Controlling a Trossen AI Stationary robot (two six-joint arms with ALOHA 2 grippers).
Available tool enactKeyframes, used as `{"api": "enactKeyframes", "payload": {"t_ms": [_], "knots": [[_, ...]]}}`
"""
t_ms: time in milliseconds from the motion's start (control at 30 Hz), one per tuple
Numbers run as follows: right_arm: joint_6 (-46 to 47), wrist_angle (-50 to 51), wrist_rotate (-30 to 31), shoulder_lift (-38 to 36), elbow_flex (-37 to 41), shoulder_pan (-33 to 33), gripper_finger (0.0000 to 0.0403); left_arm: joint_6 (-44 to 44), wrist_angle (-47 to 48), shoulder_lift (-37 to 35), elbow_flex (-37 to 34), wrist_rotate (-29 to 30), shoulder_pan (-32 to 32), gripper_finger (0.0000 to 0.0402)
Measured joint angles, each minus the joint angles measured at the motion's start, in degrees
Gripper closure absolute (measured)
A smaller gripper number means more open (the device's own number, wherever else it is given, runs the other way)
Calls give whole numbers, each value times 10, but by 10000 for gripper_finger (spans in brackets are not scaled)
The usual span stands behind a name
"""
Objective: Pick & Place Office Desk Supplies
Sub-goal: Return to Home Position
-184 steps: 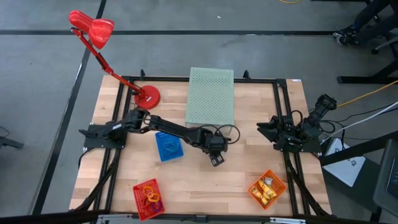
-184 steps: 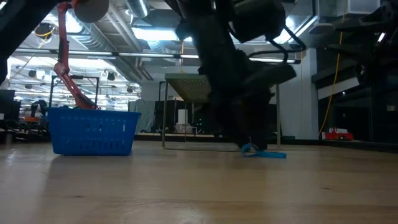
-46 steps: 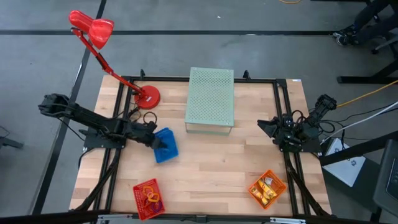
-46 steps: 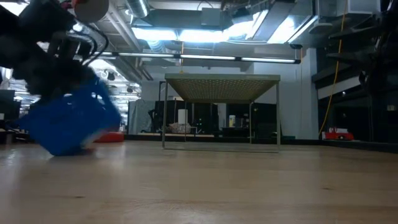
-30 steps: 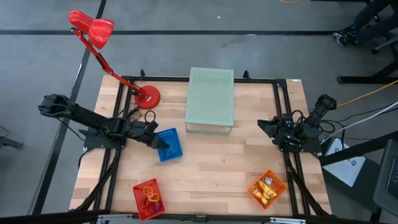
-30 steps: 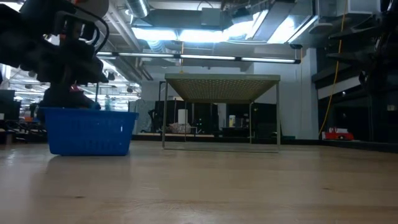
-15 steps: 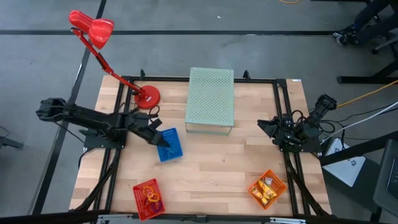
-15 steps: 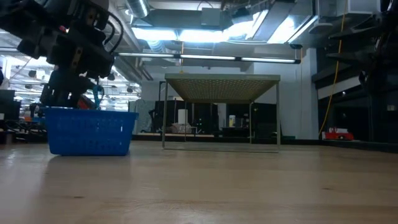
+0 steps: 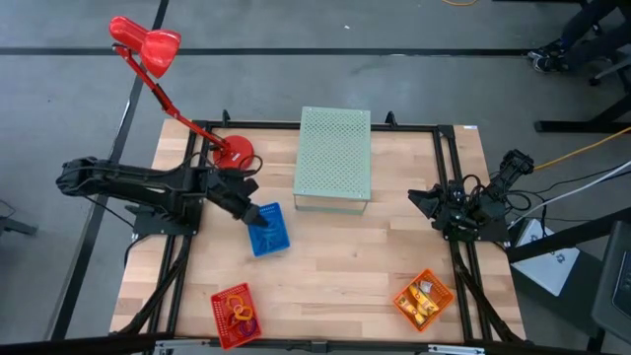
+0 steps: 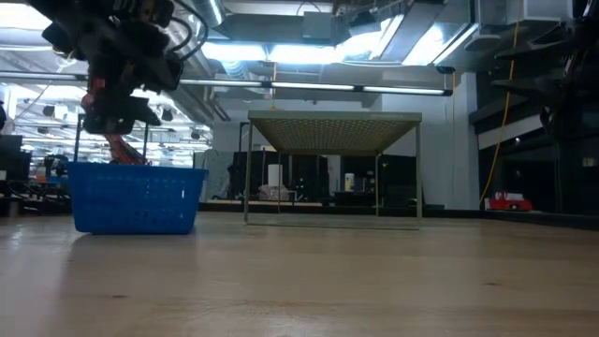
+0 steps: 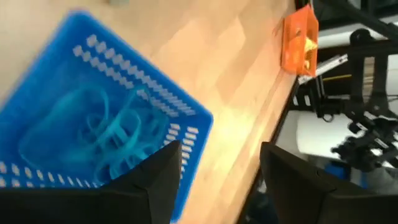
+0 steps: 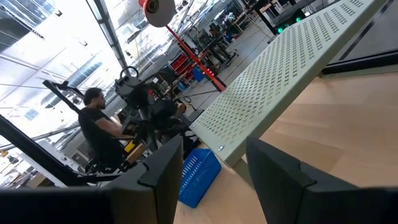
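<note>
High view: left gripper (image 9: 254,213), fingers spread and empty, hovers over the blue basket (image 9: 279,243) holding blue rubber bands (image 11: 99,130); heading home, it should rise clear first; right gripper (image 9: 422,205) parked at the table's right side, fingers apart.

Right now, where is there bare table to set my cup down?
Widest bare wood: mid-table, between the blue basket, green perforated box, orange basket and red basket. Crowded on the left, where the left gripper hangs over the blue basket near the lamp base; the right gripper waits at the right edge.

place: industrial lab | cues: exposed ceiling ducts (image 10: 213,13), strip lights (image 10: 271,51), framed wooden workbench (image 9: 335,276)
</note>
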State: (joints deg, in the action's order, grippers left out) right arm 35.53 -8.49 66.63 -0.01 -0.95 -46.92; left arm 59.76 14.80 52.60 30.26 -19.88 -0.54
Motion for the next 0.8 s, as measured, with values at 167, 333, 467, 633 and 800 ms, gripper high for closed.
{"api": "enactKeyframes", "payload": {"t_ms": [167,333,467,633,800], "knots": [[-6,0,0,0,0,0,224,-54,-54,0,1,59,9,186],[-17,0,1,0,0,0,225,-74,-121,0,2,114,13,186],[33,-37,-34,0,0,0,225,-69,-122,0,1,120,16,186],[-233,-259,-333,0,0,0,225,-105,-286,3,0,139,34,186],[-386,-295,-506,0,0,-1,225,-301,-451,-41,1,44,37,186]]}}
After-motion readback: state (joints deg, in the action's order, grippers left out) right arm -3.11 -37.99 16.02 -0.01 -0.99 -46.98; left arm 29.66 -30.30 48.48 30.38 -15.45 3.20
